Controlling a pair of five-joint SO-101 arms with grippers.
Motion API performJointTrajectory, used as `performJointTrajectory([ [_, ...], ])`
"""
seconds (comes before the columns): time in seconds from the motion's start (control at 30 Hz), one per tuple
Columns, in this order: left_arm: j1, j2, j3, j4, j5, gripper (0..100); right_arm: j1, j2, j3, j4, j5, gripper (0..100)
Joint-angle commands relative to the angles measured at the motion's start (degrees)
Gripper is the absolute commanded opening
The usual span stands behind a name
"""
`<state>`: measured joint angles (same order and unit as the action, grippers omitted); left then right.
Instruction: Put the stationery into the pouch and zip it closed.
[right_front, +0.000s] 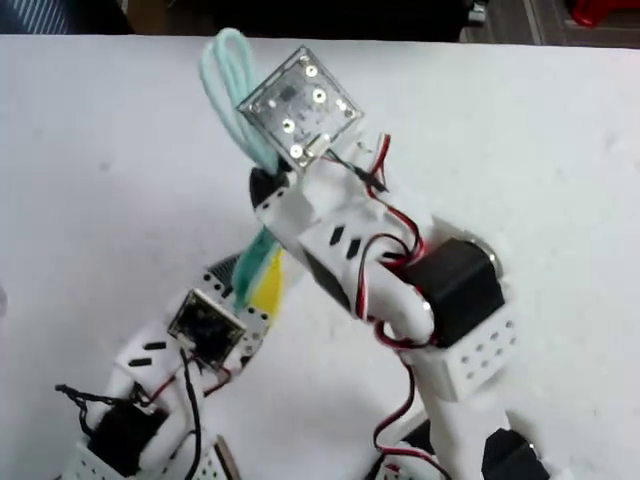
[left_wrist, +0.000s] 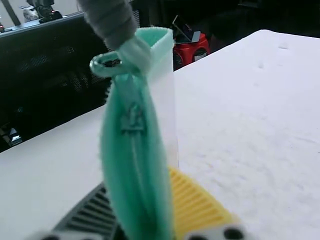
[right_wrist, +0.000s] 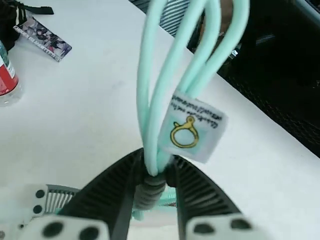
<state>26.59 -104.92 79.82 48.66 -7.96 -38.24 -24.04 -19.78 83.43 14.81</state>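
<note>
Step in hand: judged to be the zip-closing, with the pouch (left_wrist: 135, 165) stretched between both arms.
How to do it well: best pulled straight along the zip line and away from the holding arm, with the fabric kept taut and untwisted; a sideways tug was likely to jam the slider or drag the pouch out of the grasp.
Left gripper (right_front: 248, 285): clenched on the lower end of the pouch, yellow jaw on one face and dark jaw on the other, low over the bench (right_front: 100, 150).
Pouch: lifted off the bench and seen edge-on, slanting up from the left gripper toward the right one.
Stationery: could not be told whether already inside.
Cord loop (right_wrist: 165, 65): mint, fixed at the pouch's upper end, standing up past the right arm's jaws, with a small tag (right_wrist: 192, 132) hanging beside it.
Right gripper (right_wrist: 155, 185): nearly closed, black jaws pinched on the cord loop at its grey collar (right_wrist: 150, 192), above and right of the left gripper in the high view.
</note>
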Motion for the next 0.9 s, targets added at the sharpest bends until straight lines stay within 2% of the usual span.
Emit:
performJointTrajectory([
  [0.0,-5.85,-0.04,-0.35,0.44,0.44,2,5.85,-0.22,2.55,-5.41,-0.70,1.7],
  [0.13,-8.22,-0.04,-0.44,0.44,0.53,2,12.88,-0.22,7.56,-12.09,-0.79,1.7],
  [0.33,-7.78,-0.04,-0.18,0.44,0.53,2,19.12,-0.31,10.73,-19.21,-9.32,1.7],
  [0.5,-8.22,-0.04,-0.09,0.53,0.26,2,18.42,-0.48,10.81,-14.99,-6.51,1.7],
  [0.57,-8.31,-0.04,-0.09,0.79,0.18,2,21.76,-1.10,11.34,-14.11,-5.98,1.7],
  [0.7,-7.87,-0.04,-0.09,0.79,0.18,2,30.37,-1.45,14.07,-20.00,-5.80,1.7],
  [0.87,-7.87,-0.04,-0.09,0.97,0.18,2,30.20,-1.63,18.02,-27.65,-5.89,1.7],
])
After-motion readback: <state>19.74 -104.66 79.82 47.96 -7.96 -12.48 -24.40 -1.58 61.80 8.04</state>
